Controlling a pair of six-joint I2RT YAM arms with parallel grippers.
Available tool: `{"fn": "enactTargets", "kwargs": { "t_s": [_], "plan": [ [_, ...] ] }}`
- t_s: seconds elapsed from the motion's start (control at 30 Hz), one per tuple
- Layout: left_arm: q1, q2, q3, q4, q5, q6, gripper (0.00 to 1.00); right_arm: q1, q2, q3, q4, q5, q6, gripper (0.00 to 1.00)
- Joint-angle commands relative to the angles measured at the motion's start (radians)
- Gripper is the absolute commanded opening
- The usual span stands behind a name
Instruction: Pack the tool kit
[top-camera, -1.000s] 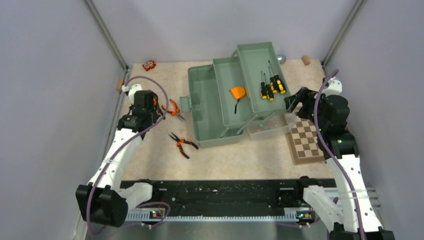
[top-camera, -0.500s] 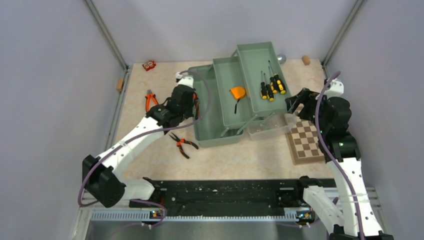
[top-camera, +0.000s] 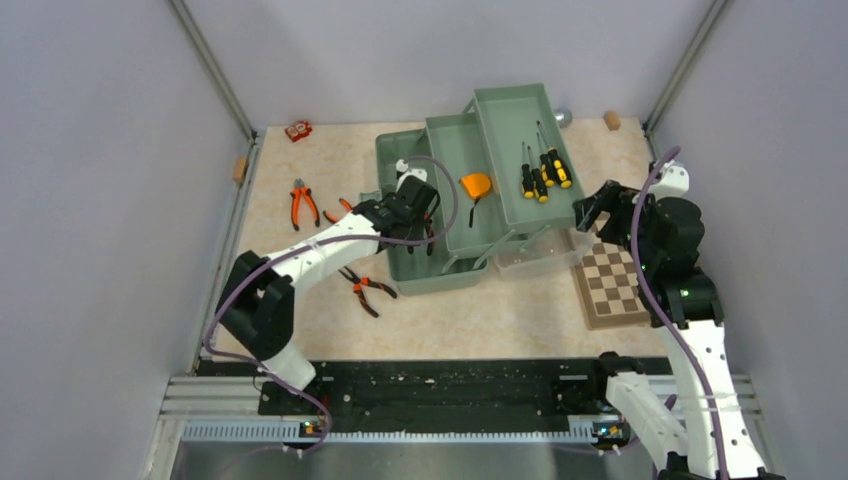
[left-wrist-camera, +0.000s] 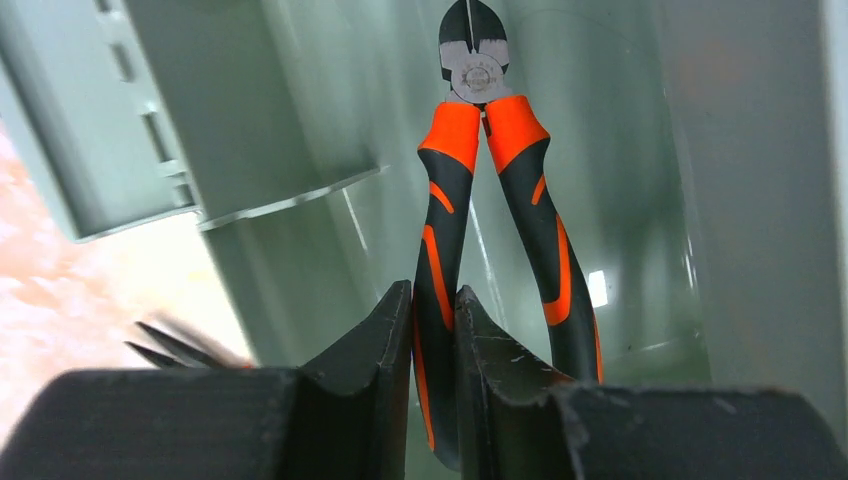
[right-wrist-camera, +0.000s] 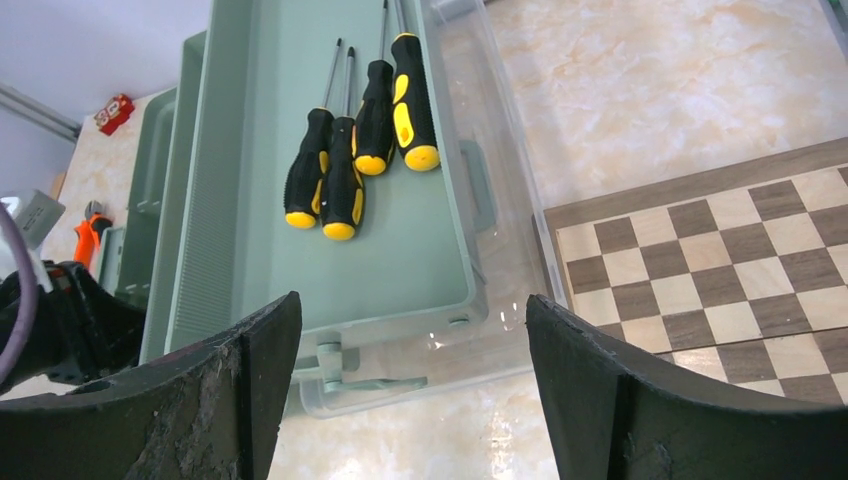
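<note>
The sage-green toolbox (top-camera: 405, 185) stands open at mid-table with its trays folded out. My left gripper (top-camera: 416, 224) hangs over its bottom compartment. In the left wrist view this gripper (left-wrist-camera: 432, 300) is shut on one handle of orange-and-black pliers (left-wrist-camera: 470, 150), whose nose points down into the box. Several black-yellow screwdrivers (top-camera: 541, 176) (right-wrist-camera: 355, 150) lie in the top tray. A small orange tape measure (top-camera: 476, 185) lies in the middle tray. My right gripper (top-camera: 590, 206) (right-wrist-camera: 412, 302) is open and holds nothing, above the translucent lid (right-wrist-camera: 500, 200).
Three more orange-handled pliers (top-camera: 303, 203) (top-camera: 365, 288) lie on the table left of the box. A chessboard (top-camera: 612, 285) (right-wrist-camera: 700, 260) lies at the right. A red item (top-camera: 298, 130), a grey cylinder (top-camera: 564, 117) and a wooden block (top-camera: 611, 120) sit by the back wall.
My left arm has swung right from the table's left side to above the toolbox, carrying the pliers. The right arm has barely moved.
</note>
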Motion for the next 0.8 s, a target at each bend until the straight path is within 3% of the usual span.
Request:
{"fn": "enactTargets", "kwargs": {
  "t_s": [0.0,0.2,0.33,0.5,0.6,0.77],
  "plan": [
    [-0.006,0.048,0.064,0.069,-0.003,-0.157,0.00,0.010,-0.015,0.062,-0.012,0.022,-0.031,0.82],
    [-0.008,0.139,0.046,0.124,-0.021,-0.231,0.03,0.010,-0.022,0.062,-0.022,0.036,-0.047,0.82],
    [-0.008,0.179,0.068,0.120,-0.057,-0.250,0.17,0.009,-0.016,0.066,-0.021,0.039,-0.054,0.83],
    [-0.008,0.147,0.052,0.122,-0.085,-0.248,0.41,0.009,-0.003,0.071,-0.020,0.041,-0.063,0.83],
    [-0.008,0.102,0.030,0.118,-0.084,-0.256,0.56,0.009,0.006,0.071,-0.013,0.041,-0.063,0.83],
    [-0.008,-0.044,-0.011,0.077,-0.085,-0.285,0.70,0.010,0.015,0.071,0.000,0.041,-0.061,0.83]
  ]
}}
